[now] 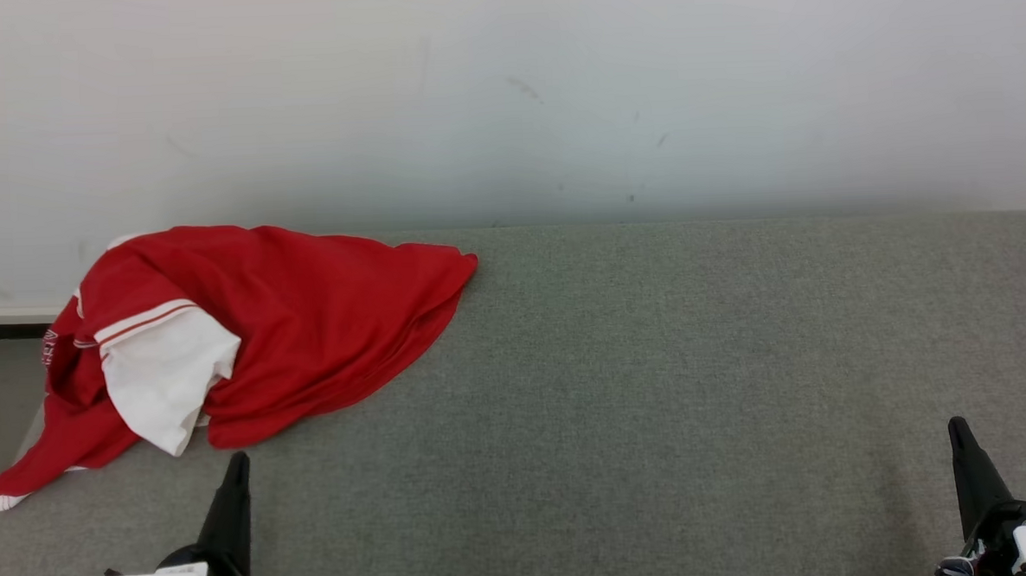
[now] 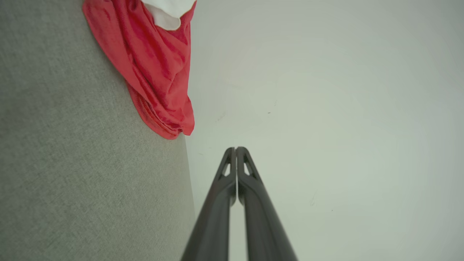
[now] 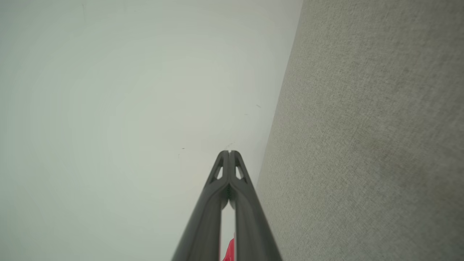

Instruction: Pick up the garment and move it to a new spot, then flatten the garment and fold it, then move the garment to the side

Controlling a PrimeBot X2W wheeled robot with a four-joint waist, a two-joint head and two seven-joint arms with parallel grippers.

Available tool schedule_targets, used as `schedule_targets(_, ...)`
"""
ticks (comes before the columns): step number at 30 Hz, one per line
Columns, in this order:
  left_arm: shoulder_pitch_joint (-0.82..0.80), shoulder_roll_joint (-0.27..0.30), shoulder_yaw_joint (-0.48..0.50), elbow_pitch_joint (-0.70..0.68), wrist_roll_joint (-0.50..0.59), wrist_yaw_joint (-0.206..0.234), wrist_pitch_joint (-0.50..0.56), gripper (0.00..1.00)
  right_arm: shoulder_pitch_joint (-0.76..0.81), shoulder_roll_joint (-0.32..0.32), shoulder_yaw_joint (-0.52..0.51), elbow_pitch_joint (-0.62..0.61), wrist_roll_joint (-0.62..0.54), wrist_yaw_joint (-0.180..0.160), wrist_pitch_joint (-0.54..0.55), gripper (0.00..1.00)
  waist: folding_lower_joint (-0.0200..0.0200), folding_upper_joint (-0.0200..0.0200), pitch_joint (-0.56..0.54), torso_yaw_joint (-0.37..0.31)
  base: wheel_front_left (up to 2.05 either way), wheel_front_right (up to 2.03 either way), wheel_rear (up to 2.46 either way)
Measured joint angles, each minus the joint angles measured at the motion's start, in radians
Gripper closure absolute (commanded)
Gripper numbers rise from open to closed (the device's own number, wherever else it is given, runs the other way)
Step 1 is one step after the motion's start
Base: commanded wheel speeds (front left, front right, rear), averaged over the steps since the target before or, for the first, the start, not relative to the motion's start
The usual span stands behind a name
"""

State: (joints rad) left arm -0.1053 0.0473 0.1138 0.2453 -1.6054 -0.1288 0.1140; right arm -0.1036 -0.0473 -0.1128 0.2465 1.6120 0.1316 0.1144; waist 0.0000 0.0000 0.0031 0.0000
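A red garment (image 1: pixel 307 323) with a white sleeve (image 1: pixel 163 372) lies crumpled at the far left of the grey felt table (image 1: pixel 656 386), one corner hanging over the left edge. My left gripper (image 1: pixel 237 463) sits shut and empty just in front of the heap, a little apart from its near hem. Its wrist view has the shut fingertips (image 2: pixel 235 149) against the pale wall, with the garment (image 2: pixel 152 72) at upper left. Low at the right, my right gripper (image 1: pixel 957 426) is shut and empty, far from the cloth; a red scrap of garment (image 3: pixel 229 252) peeks between its fingers (image 3: pixel 229 153).
A pale wall (image 1: pixel 504 89) rises right behind the table's far edge. The table's left edge (image 1: pixel 9 457) drops to a darker floor beside the garment. Bare grey felt spreads across the middle and right.
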Motion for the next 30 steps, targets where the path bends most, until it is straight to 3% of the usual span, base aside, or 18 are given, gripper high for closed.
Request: schedule_targets(30, 0.0, 0.0, 0.0, 0.0, 0.0, 0.0, 0.0, 1.0, 0.0, 0.0, 0.0, 0.0, 0.0, 0.0, 0.0, 1.0, 0.0, 0.0, 0.0, 0.0, 0.0, 0.0, 0.0)
